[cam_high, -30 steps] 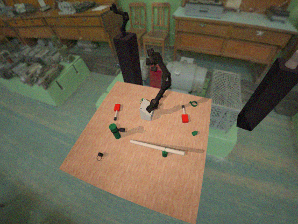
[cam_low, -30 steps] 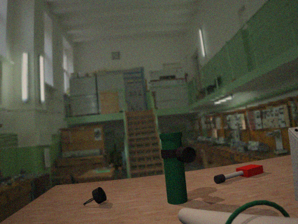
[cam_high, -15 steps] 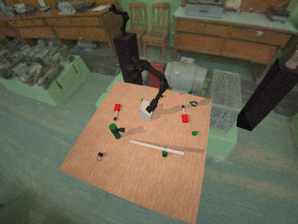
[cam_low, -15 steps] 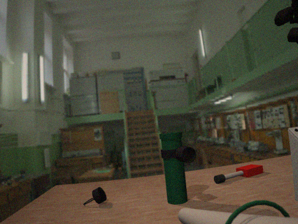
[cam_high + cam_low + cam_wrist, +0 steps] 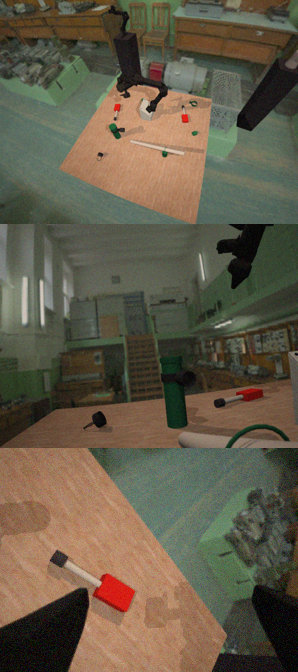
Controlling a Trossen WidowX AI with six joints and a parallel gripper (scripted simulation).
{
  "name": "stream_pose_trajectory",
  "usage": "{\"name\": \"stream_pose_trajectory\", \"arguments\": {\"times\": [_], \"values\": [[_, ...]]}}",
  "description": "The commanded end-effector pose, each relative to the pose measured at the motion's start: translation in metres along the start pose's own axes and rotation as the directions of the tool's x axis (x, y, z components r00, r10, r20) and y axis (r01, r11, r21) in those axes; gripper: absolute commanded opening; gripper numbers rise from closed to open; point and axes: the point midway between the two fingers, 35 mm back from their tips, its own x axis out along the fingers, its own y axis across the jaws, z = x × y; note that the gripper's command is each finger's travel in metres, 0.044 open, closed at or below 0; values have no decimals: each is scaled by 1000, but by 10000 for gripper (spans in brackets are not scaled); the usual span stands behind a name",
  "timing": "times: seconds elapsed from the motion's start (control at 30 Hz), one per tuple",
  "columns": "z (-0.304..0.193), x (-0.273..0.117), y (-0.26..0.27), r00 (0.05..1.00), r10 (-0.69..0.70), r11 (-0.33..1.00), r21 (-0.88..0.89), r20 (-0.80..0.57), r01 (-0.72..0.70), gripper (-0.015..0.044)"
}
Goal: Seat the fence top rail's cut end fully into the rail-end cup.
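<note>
1. Rail lies through its loop cap, near end unseated; in the top view, the cup waits at eleven o'clock, banded high on the post, presumably to receive it.
2. Gripper, open and empty, hangs at twelve o'clock from the post.
3. Wood-grained tabletop fronts a green-walled workshop.

Round post: green. Long cylindrical rail: off-white. Block-ended pieces: red, white, black. Flat table: tan, streaked.
</note>
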Motion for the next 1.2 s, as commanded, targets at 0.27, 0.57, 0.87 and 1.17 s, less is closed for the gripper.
{"name": "stream_pose_trajectory", "arguments": {"times": [0.27, 0.57, 0.87, 1.17], "values": [[73, -11, 202, 860, 486, 865, -229, 156, -447, 440], [55, -48, 353, 595, 804, 562, -359, 23, -745, 440], [46, -55, 375, 540, 842, 494, -377, -19, -783, 440], [53, -8, 341, 540, 840, 317, -770, -43, -554, 440]]}}
